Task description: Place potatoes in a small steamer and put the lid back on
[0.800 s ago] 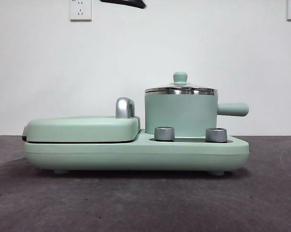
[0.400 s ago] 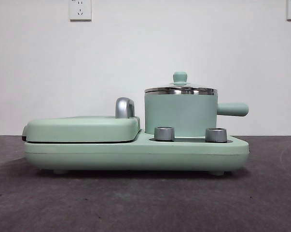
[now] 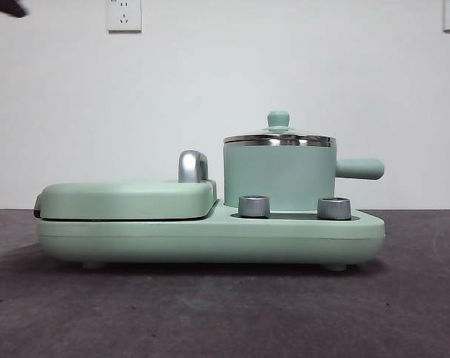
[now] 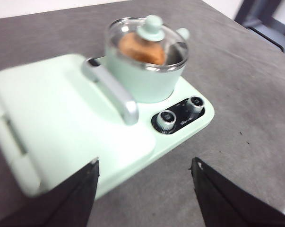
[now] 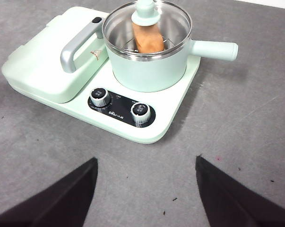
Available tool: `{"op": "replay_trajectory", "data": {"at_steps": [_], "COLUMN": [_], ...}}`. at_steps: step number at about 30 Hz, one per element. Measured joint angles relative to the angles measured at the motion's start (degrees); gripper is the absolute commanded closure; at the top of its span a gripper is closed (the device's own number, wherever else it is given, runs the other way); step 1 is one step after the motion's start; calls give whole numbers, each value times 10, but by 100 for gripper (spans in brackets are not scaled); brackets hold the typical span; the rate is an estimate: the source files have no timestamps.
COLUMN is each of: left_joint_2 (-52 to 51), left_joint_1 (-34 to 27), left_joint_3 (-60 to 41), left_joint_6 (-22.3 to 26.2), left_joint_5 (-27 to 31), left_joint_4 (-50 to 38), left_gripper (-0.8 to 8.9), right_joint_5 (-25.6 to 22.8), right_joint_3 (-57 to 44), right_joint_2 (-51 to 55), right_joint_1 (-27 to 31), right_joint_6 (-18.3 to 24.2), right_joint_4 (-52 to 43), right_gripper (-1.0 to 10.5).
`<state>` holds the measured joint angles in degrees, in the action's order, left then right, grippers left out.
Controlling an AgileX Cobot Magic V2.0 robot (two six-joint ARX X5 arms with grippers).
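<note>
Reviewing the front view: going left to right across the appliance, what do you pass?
Griddle cover → chrome handle → left knob → small steamer with the lid on → right knob → steamer's side handle.

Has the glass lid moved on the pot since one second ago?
No. In the front view the lid sits on the pot as before, its knob at the same spot relative to the chrome handle.
</note>
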<state>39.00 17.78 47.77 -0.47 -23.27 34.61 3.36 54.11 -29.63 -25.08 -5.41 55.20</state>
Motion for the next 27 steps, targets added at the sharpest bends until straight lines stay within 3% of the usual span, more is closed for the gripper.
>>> {"op": "replay_trajectory", "data": {"at_steps": [6, 7, 8, 9, 27], "left_joint_2": [-82, -91, -97, -102, -109], "left_joint_1": [-3, -3, -3, -3, -3], "left_joint_3": [-20, -20, -20, -20, -20], "left_joint_6": [-35, -37, -37, -37, -49], "left_joint_5": [28, 28, 28, 28, 28], "left_joint_4": [57, 62, 63, 63, 75], "left_gripper": [512, 597, 849, 783, 807], "right_joint_5": [10, 10, 10, 11, 11], "right_joint_3": [0, 0, 0, 0, 0], "right_joint_2": [0, 0, 0, 0, 3], "right_joint_1": [0, 0, 0, 0, 0], "right_joint_6": [0, 0, -2, -3, -3], "right_joint_4": [5, 5, 5, 5, -23], "right_gripper": [631, 723, 973, 915, 929]}}
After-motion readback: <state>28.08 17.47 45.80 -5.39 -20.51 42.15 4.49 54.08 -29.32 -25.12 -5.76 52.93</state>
